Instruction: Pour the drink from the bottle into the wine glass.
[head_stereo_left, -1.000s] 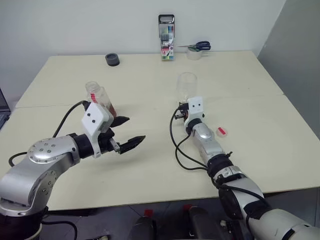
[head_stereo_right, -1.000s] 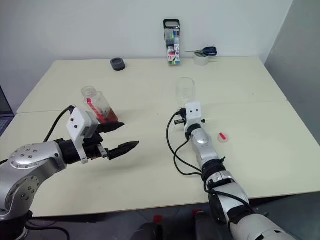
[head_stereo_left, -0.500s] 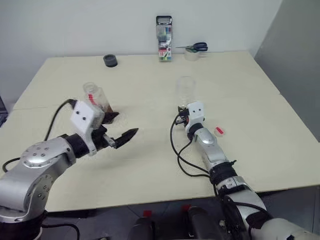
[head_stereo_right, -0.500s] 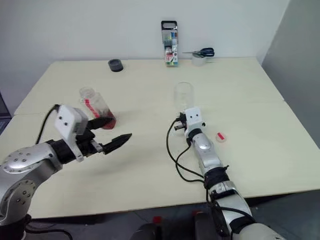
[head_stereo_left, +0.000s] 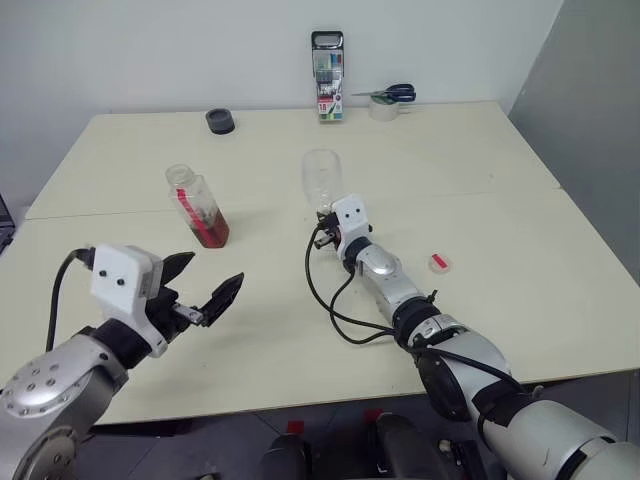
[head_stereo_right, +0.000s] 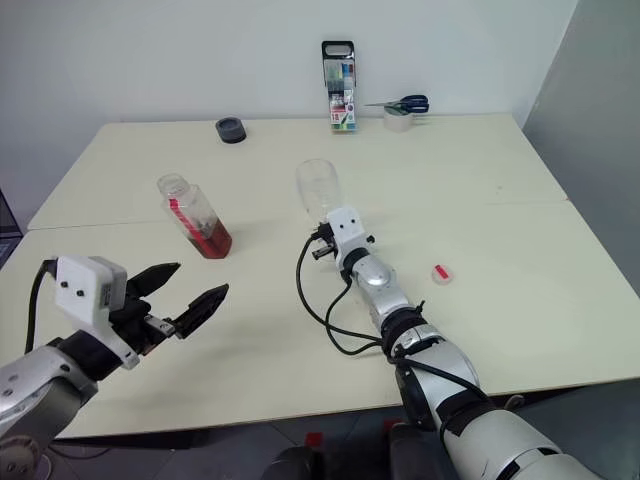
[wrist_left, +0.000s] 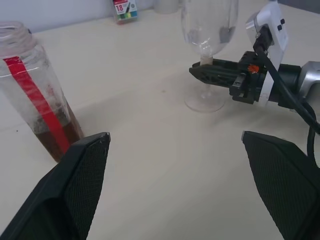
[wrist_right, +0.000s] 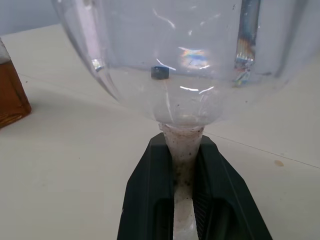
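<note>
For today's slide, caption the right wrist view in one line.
Right end effector shut on the empty wine glass stem, bottle of amber drink nearby.

The right gripper (wrist_right: 183, 165) is squeezing the stem of the glass (wrist_right: 185, 75), its two black jaws pressing against it from both sides just under the bowl. The bowl is looming clear and looks empty, with small reflections glinting in it. The pale bench (wrist_right: 65, 165) is spreading out beneath. A part of the bottle (wrist_right: 11, 92) is showing beside the glass, well apart from it, with brown drink (wrist_right: 10, 97) sitting inside.
</note>
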